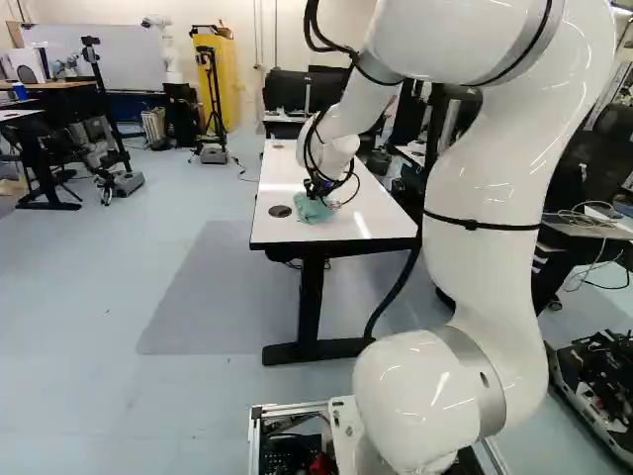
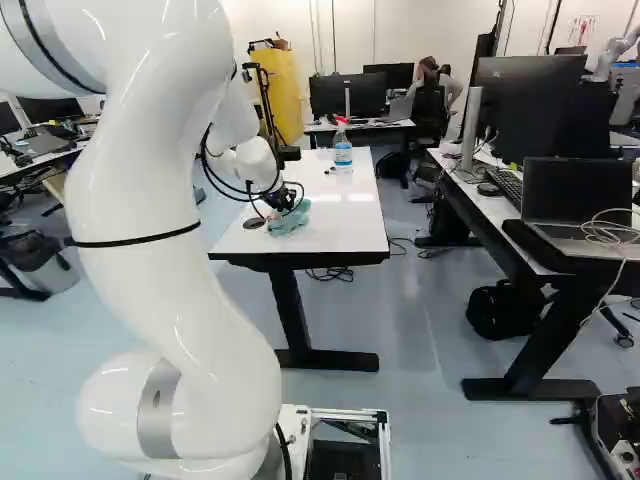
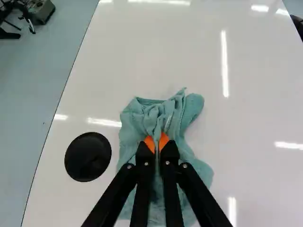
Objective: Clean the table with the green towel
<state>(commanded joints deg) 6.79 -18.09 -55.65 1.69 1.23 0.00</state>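
Item: one green towel (image 3: pixel 189 142), crumpled, lying on the white bench (image 2: pixel 340 225), right of the black disc (image 3: pixel 88 157) as the left base view has it, just beside it but apart. The long axis runs lengthwise along the bench, roughly in line with the fingers. Main folds follow that same line; the far end, past the disc, is ruffled, with a rounded lobe turned out on the side away from the disc. The middle is gathered to a narrow ridge, and the near part spreads out under the fingers.

Item: one pair of black jaws (image 2: pixel 284 200), drawn close together, that ridge of towel pinched between the orange pads (image 3: pixel 149 142). They reach down beside the disc, at the end of a white arm (image 1: pixel 485 188).

Item: one black disc, round, lying near the bench's long edge, at the end nearer the base.

Item: one spray bottle (image 2: pixel 343 150), upright, clear and bluish with a red-and-white head, on the bench well beyond the disc. I cannot tell how full it is.

Item: one bin (image 2: pixel 40 265), on the floor, left of the disc in the right base view, lined with a bag; contents not readable.

Item: one black bag (image 2: pixel 496 311), on the floor, right of the disc in the right base view; its inside is hidden.
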